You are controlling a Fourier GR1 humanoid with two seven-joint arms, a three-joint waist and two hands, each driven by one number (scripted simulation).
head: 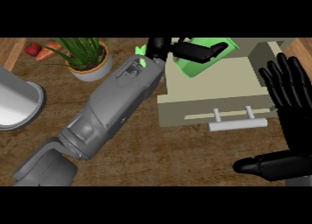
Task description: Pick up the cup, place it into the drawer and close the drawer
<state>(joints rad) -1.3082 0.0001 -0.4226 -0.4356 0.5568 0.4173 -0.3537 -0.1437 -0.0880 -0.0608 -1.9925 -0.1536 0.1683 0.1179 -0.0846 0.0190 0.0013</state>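
**Cup held over the open drawer**

Table (152, 148) of dark wood carries everything, the pale drawer (214, 94) standing pulled out with its white handle (237, 125) facing the robot. At the left edge sits a large grey cylinder (13, 103), likely a pot, with a potted plant (87, 57) behind it and red vegetables (43, 49) in the corner. Reaching diagonally across, the left hand (194, 50) has its fingers curled round the green cup (207, 61), holding it above the drawer's cavity, apparently ready to release it inside. The right hand (291, 109) rests open at the right, fingers straight, seemingly placed to push the drawer shut afterwards.
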